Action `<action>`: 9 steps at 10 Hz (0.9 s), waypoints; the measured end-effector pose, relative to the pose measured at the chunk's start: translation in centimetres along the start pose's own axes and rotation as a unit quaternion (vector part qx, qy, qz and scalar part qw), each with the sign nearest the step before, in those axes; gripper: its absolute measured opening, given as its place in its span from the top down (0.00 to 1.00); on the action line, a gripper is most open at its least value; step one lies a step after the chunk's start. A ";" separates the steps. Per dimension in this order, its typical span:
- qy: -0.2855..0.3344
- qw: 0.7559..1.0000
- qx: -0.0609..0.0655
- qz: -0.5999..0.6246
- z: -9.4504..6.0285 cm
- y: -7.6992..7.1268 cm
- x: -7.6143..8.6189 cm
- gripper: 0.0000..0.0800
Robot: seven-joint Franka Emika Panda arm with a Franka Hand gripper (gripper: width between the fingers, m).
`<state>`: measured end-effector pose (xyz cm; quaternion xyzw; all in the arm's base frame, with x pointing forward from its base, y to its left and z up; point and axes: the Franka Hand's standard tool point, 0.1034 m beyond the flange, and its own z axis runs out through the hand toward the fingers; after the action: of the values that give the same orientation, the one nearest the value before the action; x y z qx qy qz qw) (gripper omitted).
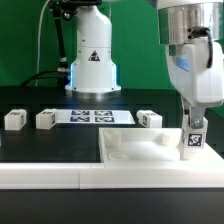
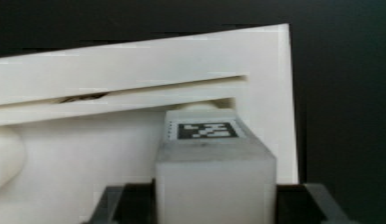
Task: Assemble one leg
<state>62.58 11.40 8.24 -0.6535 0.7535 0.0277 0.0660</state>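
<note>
My gripper (image 1: 190, 122) is shut on a leg (image 1: 192, 141), a small white post with a black-and-white tag on its face. It holds the leg upright over the right-hand corner of the large white tray-like piece (image 1: 140, 161), as the exterior view shows it. I cannot tell whether the leg's lower end touches the tray. In the wrist view the leg (image 2: 216, 165) fills the space between my dark fingers (image 2: 122, 205), with my gripper (image 2: 216, 208) closed around it. The tray's raised rim (image 2: 154, 95) lies just beyond.
Three more legs lie on the black table: two at the exterior view's left (image 1: 14, 119) (image 1: 45, 119), one nearer the middle (image 1: 149, 119). The marker board (image 1: 92, 116) lies behind them, before the robot base (image 1: 92, 60). A white ledge (image 1: 40, 172) runs along the front.
</note>
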 end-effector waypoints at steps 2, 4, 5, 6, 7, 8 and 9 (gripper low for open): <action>-0.005 0.999 0.000 0.046 0.0 0.0 -0.2 0.64; -0.005 0.999 -0.001 0.045 0.1 0.1 -0.3 0.56; -0.005 0.999 -0.001 0.043 0.1 0.1 -0.3 0.28; -0.005 1.000 -0.001 0.020 0.1 0.1 -0.2 0.21; -0.005 1.000 -0.001 -0.008 0.1 0.1 -0.1 0.20; -0.005 1.000 -0.001 -0.029 0.1 0.0 -0.1 0.20; -0.005 0.998 0.000 -0.064 0.0 -0.1 0.1 0.19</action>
<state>62.65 11.31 8.22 -0.7003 0.7098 0.0269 0.0715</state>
